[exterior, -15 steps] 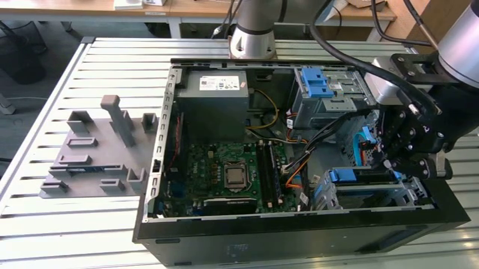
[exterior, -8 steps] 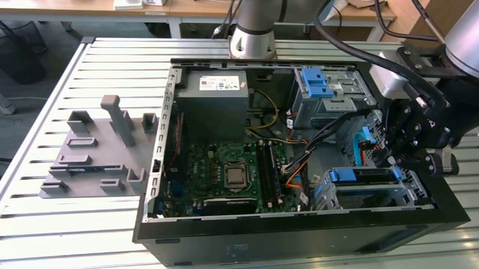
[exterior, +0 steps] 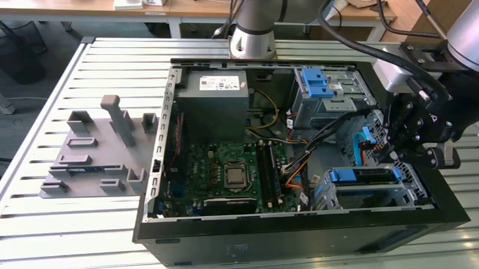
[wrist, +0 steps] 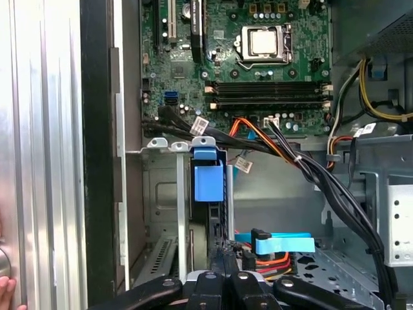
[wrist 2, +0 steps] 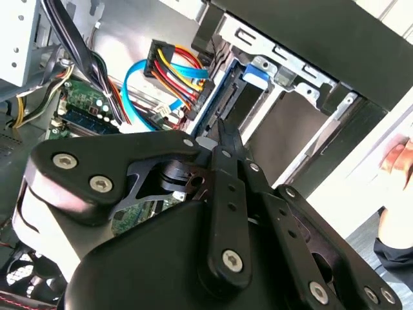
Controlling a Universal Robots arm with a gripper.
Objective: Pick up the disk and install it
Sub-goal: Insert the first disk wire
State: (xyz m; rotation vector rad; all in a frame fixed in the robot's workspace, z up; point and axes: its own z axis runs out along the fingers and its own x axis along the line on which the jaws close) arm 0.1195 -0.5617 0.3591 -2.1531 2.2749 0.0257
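Slatted counter (exterior: 45, 235) carries the open case (exterior: 299, 241); your gripper (wrist 2: 222, 139), pinched narrow, sits at the disk (exterior: 364, 175) in its bay at lower right — cables (wrist 2: 181, 77) nearby could snag.

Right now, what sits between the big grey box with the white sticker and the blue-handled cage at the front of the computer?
The green circuit board with its square chip socket lies between them, plus loose cables, in the exterior view.

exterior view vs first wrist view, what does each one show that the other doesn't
Exterior view alone: the grey slotted fixture on the slatted table and the arm's base. First wrist view alone: a fingertip of a person at the picture's edge. Both: the motherboard with its processor socket, and the blue bracket in the drive cage.
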